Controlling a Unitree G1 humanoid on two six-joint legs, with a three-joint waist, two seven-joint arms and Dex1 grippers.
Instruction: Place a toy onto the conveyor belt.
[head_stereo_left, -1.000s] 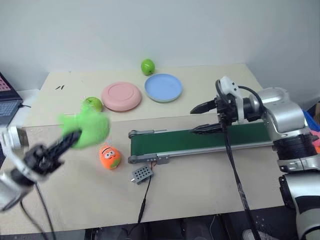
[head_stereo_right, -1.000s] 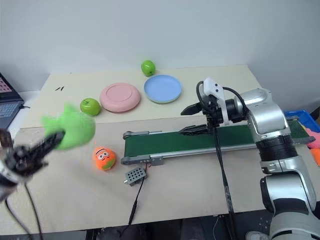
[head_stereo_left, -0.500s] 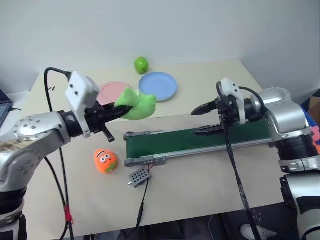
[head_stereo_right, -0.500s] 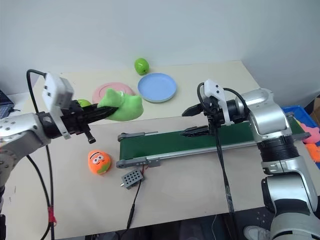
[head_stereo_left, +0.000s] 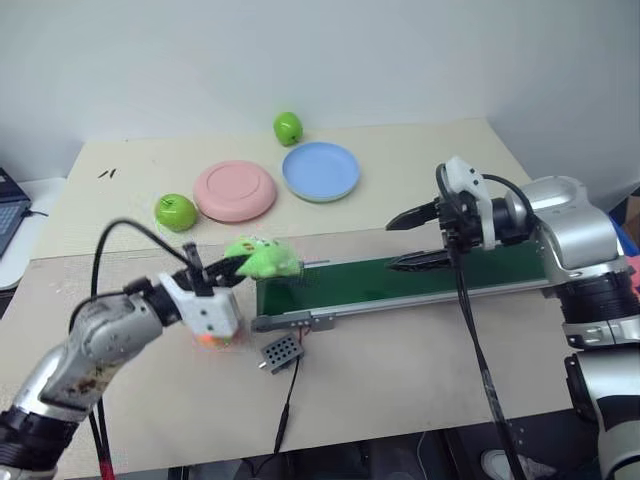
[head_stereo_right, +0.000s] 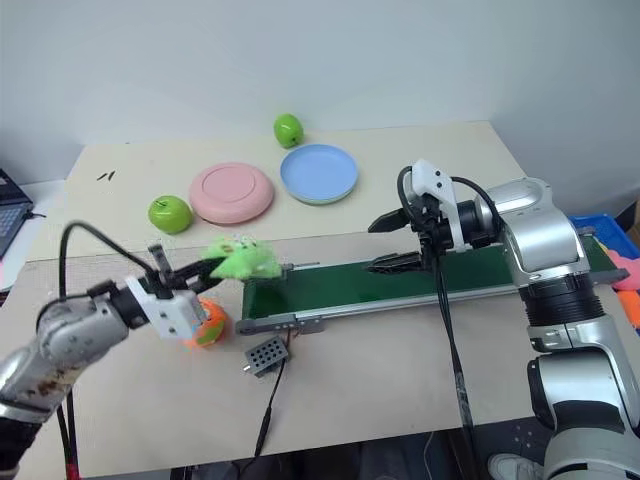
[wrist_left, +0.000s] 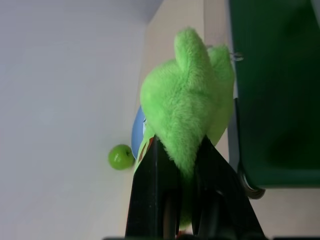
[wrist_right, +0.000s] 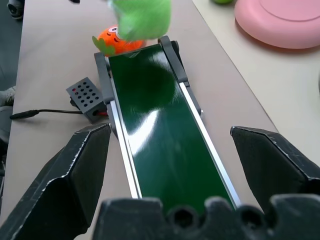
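Above the conveyor belt (head_stereo_left: 400, 282) end, left gripper (head_stereo_left: 236, 266) is gripping the toy (head_stereo_left: 264, 259) (right gripper (head_stereo_left: 412, 240) is gaping); releasing seems next.

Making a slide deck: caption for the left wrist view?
Left gripper shut on the green plush toy, beside the conveyor belt end.

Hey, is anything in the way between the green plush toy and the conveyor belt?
Nothing visible. The left gripper holds the soft bright-green plush toy at the near roller end of the long dark-green conveyor belt, whose surface is bare. The right gripper hangs open farther along, above the belt.
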